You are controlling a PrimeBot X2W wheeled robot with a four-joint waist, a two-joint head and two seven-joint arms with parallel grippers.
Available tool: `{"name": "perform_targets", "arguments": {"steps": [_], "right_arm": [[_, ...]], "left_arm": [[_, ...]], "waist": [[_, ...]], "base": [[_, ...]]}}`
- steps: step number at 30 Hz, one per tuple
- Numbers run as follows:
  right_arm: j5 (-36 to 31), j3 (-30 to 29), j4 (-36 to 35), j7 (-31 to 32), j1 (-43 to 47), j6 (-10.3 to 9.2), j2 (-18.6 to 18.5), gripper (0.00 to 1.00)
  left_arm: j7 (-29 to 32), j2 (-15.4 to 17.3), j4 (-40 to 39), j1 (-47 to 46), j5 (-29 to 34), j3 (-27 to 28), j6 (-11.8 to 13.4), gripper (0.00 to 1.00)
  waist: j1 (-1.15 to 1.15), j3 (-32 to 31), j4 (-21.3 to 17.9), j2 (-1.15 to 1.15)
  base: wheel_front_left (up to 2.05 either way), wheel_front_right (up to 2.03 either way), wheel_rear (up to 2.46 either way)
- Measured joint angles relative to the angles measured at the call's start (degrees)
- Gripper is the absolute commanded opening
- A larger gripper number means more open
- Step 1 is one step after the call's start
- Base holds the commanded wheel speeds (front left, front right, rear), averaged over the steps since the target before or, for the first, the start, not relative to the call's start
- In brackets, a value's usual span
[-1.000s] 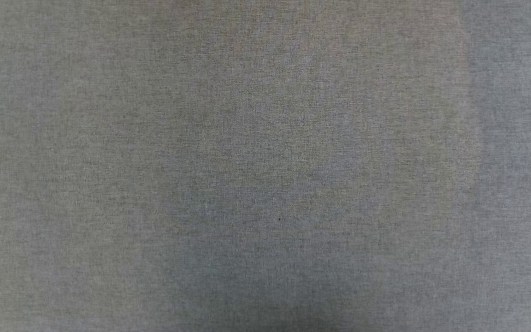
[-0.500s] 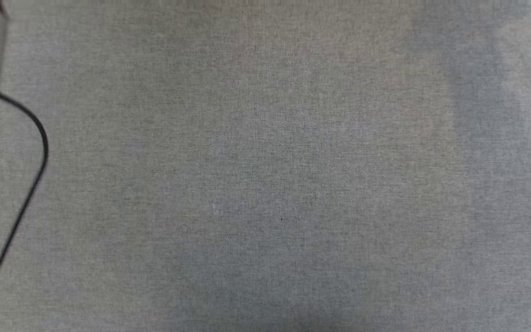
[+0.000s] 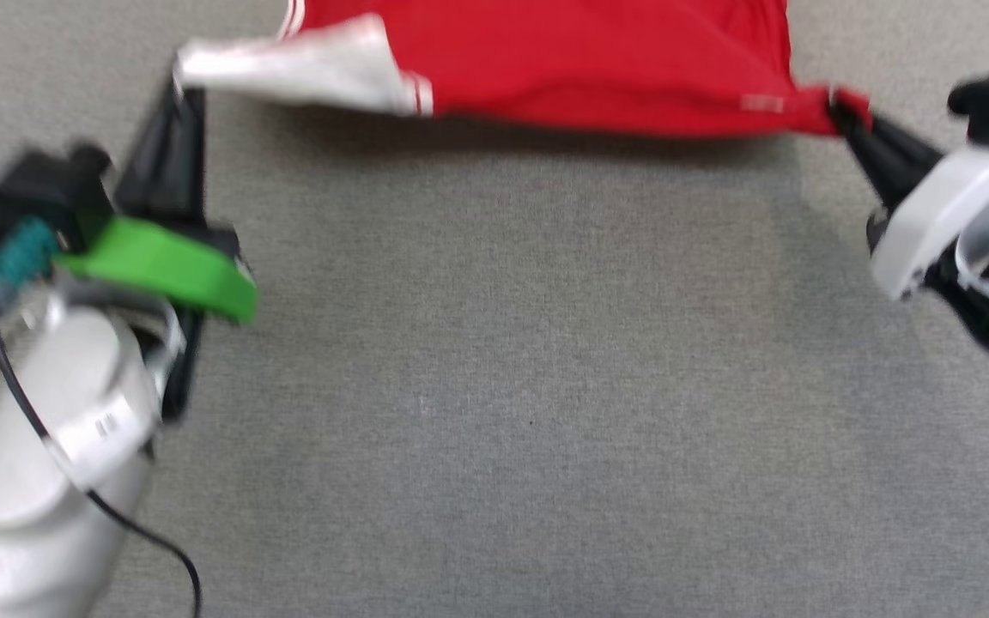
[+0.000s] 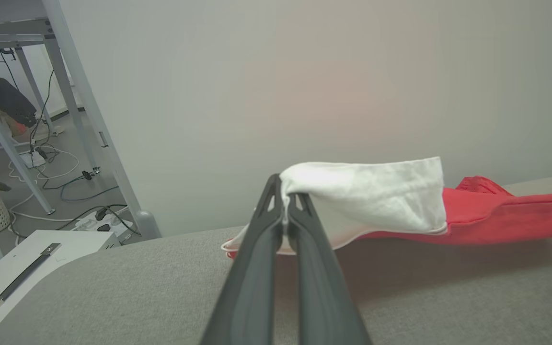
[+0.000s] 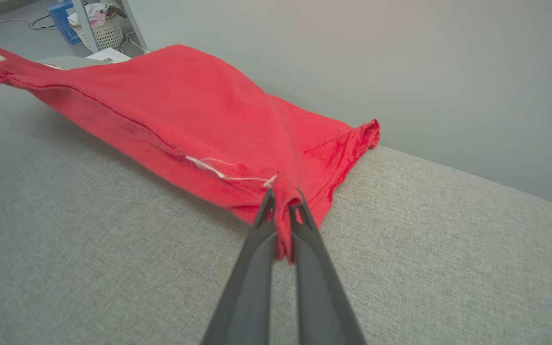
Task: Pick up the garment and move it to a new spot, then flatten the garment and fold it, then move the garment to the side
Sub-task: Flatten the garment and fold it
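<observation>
The garment (image 3: pixel 563 64), a red T-shirt with a white sleeve and red-white striped trim, hangs stretched between both grippers just above the grey cloth table (image 3: pixel 494 386) at the top of the head view. My left gripper (image 3: pixel 177 81) is shut on the white sleeve's edge; in the left wrist view the left gripper (image 4: pixel 284 191) pinches that sleeve (image 4: pixel 367 196). My right gripper (image 3: pixel 838 107) is shut on a red hem corner; in the right wrist view the right gripper (image 5: pixel 283 196) grips the bunched red fabric of the garment (image 5: pixel 199 110). Lettering and number are hidden.
A pale wall (image 4: pixel 304 72) rises behind the table's far edge. Left of the table stand metal frame legs (image 4: pixel 79 110), floor cables (image 4: pixel 65 191), a white case (image 4: pixel 22 268) and a wicker basket (image 5: pixel 98 28). Grey tabletop lies between my arms.
The head view has shifted. Both arms and the stretched garment have come into it; earlier it held bare grey cloth, then a sliver of the left forearm.
</observation>
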Motion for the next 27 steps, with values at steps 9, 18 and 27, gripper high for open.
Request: {"name": "perform_targets", "arguments": {"steps": [9,18,27], "right_arm": [[3.97,3.74,-5.79,1.58,14.07,0.00,-5.67,0.00],[6.89,3.97,-9.66,1.59,28.45,0.00,-9.37,0.00],[9.48,0.18,-13.51,2.89,42.49,0.00,-10.92,0.00]], "left_arm": [[0.62,0.11,-6.30,22.21,-3.52,-2.42,5.50,0.00],[2.35,-0.33,-7.17,36.68,-6.91,-5.44,7.79,0.00],[5.46,-0.43,-8.47,47.04,-12.11,-6.75,8.51,0.00]], "waist": [[0.00,-7.51,0.83,0.00],[0.00,-14.39,1.47,0.00],[0.00,-19.37,1.92,0.00]], "base": [[0.00,0.00,0.00],[0.00,0.00,0.00],[0.00,0.00,0.00]]}}
